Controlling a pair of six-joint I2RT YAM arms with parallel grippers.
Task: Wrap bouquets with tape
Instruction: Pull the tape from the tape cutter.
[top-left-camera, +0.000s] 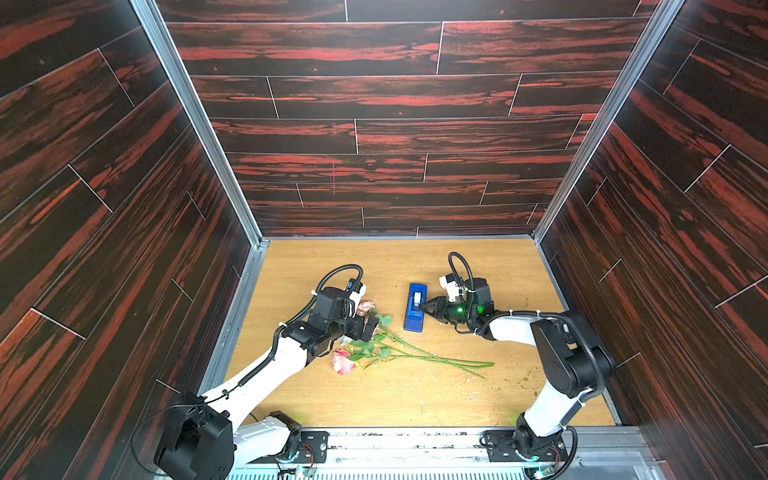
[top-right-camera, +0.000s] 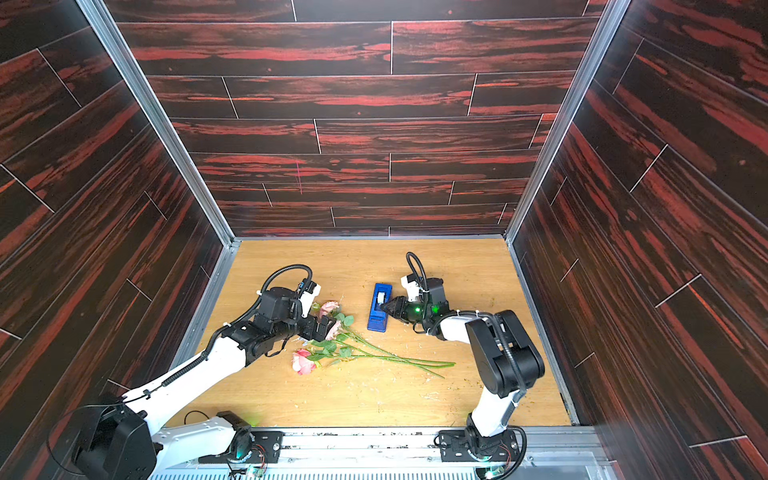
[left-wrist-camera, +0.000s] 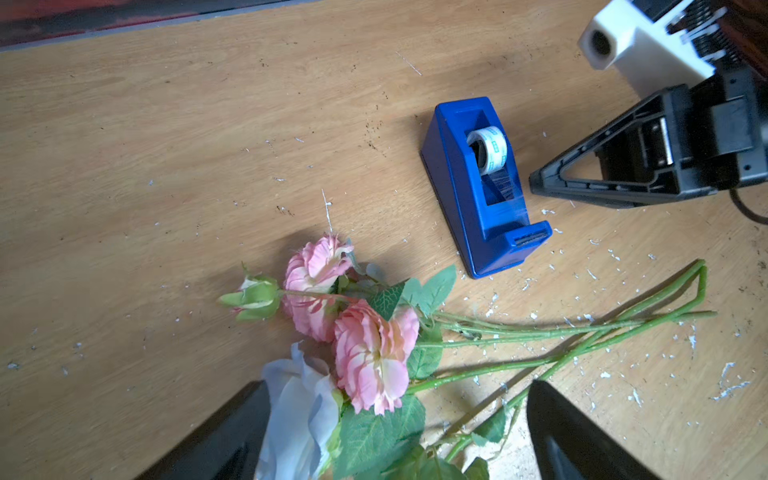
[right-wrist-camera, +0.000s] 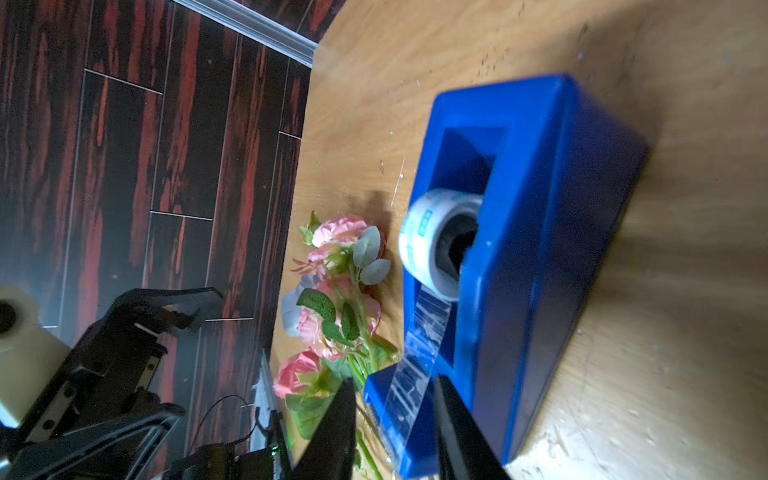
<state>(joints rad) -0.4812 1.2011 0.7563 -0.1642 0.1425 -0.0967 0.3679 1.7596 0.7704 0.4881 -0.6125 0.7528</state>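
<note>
On the left side of the table (top-left-camera: 415, 399), the left arm climbs from its near-edge base and stretches forward and rightward. Its wrist is bent so the left gripper (top-left-camera: 368, 328) tips down over the flower heads. That claw is released, jaws spread wide. In the left wrist view its two black fingers (left-wrist-camera: 573, 436) stand on either side of the blooms and leaves, gripping nothing.

The bouquet (top-left-camera: 386, 353) lies flat on the wood, with its pink and white heads under that gripper and its thin green stems trailing off to the right.

Just beyond the stems, between the two arms, stands the blue dispenser (top-left-camera: 415, 307). It is near the leaves but apart from them, and the tape (left-wrist-camera: 488, 149) roll sits in its cradle.

Further right, the right arm rises from its base, folds at the elbow and reaches leftward, held low and nearly level. The right gripper (right-wrist-camera: 395, 379) meets the dispenser with its jaws narrowly parted, one on each side of the clear strip running from roll to cutter. A gap shows beside the strip, so it is not pinched.
</note>
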